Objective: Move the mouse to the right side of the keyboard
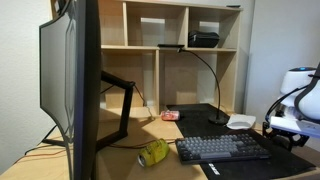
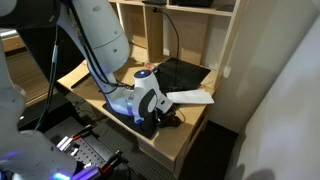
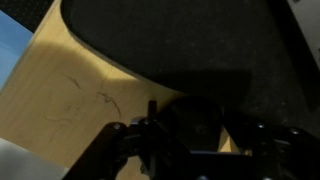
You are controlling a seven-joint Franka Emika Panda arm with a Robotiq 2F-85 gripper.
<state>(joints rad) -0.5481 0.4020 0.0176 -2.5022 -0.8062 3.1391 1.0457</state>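
The black keyboard lies at the desk's front in an exterior view. My gripper is low over the desk just past the keyboard's right end, and it also shows in an exterior view. In the wrist view, a small dark domed shape, the mouse, sits between my gripper's fingers. The fingers are still closing on it, but the picture is dark. The mouse is hidden by the gripper in one exterior view.
A black desk mat lies beyond the gripper on the wooden desk. A yellow can lies left of the keyboard. A red can, a lamp base and a flat white sheet stand behind. A large monitor stands left.
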